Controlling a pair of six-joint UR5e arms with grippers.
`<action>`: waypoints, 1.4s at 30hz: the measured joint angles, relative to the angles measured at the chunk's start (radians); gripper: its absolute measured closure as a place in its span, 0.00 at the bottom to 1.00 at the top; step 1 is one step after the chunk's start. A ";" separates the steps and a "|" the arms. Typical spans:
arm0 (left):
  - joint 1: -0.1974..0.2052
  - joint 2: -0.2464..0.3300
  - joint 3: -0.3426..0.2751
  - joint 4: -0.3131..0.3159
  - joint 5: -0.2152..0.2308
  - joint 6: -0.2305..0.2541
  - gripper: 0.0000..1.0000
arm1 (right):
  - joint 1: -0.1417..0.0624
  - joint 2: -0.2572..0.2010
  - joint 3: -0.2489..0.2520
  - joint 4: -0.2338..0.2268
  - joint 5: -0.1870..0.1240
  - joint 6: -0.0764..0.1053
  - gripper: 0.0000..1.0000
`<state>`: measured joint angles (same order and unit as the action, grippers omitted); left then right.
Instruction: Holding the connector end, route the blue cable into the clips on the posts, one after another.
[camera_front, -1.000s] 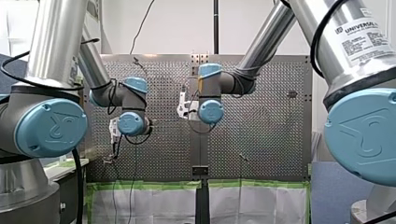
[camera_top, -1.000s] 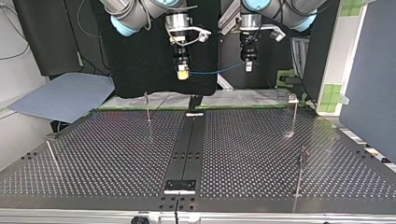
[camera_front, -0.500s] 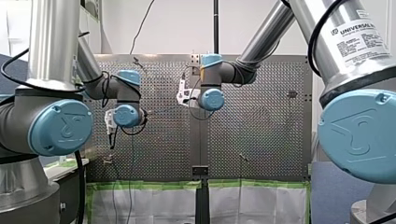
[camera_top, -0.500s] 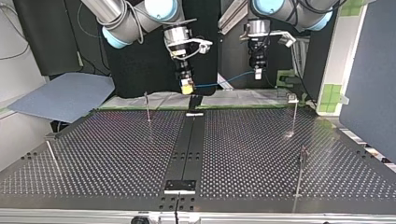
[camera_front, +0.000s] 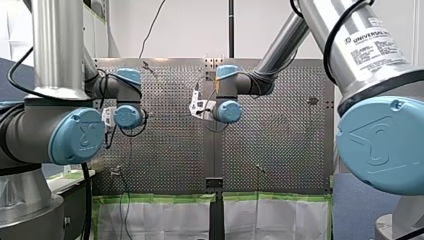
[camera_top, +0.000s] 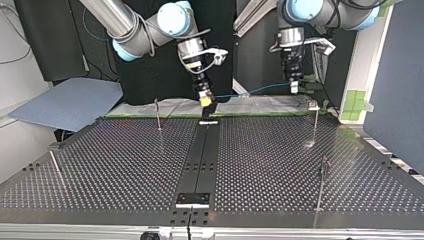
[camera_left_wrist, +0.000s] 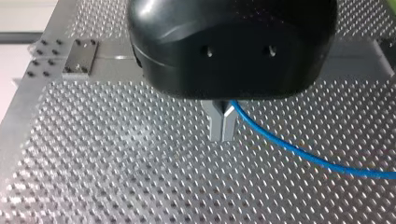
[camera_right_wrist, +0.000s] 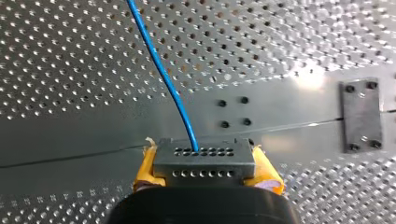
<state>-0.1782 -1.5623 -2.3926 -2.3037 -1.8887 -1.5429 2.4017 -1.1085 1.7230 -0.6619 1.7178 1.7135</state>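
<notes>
The blue cable (camera_top: 250, 92) hangs in a shallow sag between my two grippers, above the table's far edge in the top view. My right gripper (camera_top: 205, 99), with yellow pads, is shut on the grey connector (camera_right_wrist: 203, 157), and the cable (camera_right_wrist: 163, 74) leaves the connector's front face. My left gripper (camera_top: 295, 88) is at the top view's right. Its metal fingers (camera_left_wrist: 217, 122) are shut on the cable (camera_left_wrist: 299, 151), which trails off to one side. Thin posts stand on the perforated table: one (camera_top: 157, 114) at far left, one (camera_top: 316, 122) at far right just below my left gripper, and one (camera_top: 322, 184) at near right.
Another thin post (camera_top: 54, 167) leans at the top view's near left. A dark centre strip (camera_top: 200, 155) runs across the table to a plate (camera_top: 192, 199) near its front edge. A blue-grey sheet (camera_top: 65, 102) lies beyond the table's far left corner.
In the top view both grippers have moved rightward and down with the cable. My left gripper now hangs near the far right post, and my right gripper sits over the centre strip's far end.
</notes>
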 joint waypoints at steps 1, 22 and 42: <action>0.008 -0.004 0.000 -0.001 0.001 -0.002 1.00 | -0.001 0.005 -0.005 0.001 -0.009 0.000 1.00; 0.071 0.025 0.075 -0.078 0.020 -0.095 1.00 | 0.023 -0.002 -0.179 0.175 -0.059 -0.046 1.00; 0.076 0.176 0.179 -0.234 0.024 -0.206 1.00 | 0.027 -0.045 -0.266 0.268 -0.062 -0.042 1.00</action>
<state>-0.1021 -1.3864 -2.2138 -2.5377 -1.8642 -1.7484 2.4283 -1.1536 1.4567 -0.3944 1.6563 1.6718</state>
